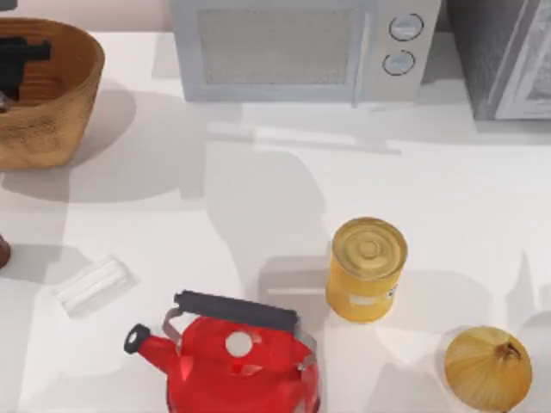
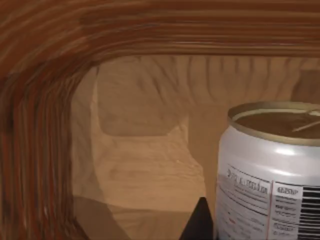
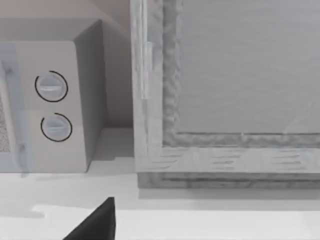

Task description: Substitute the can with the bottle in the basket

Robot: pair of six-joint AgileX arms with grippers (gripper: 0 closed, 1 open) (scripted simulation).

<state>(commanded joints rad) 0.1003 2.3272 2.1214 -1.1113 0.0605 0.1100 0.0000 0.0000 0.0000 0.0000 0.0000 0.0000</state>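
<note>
The woven wicker basket (image 1: pixel 60 95) stands at the table's back left. My left gripper (image 1: pixel 19 62) reaches down inside it. In the left wrist view the basket's ribbed wall (image 2: pixel 45 100) curves around the can (image 2: pixel 270 175), which stands upright on the basket floor with a white printed label and a dull gold top. One black fingertip (image 2: pixel 200 224) of my left gripper shows just beside the can. A dark brown sliver at the table's left edge looks like the bottle (image 1: pixel 3 250). One dark finger (image 3: pixel 97 224) of my right gripper pokes into the right wrist view.
A microwave (image 1: pixel 293 47) and a grey appliance (image 1: pixel 508 56) line the back. A red kettle (image 1: pixel 237 361), a clear ribbed object (image 1: pixel 93 286), a large yellow can (image 1: pixel 366 268) and an onion (image 1: pixel 487 368) occupy the front.
</note>
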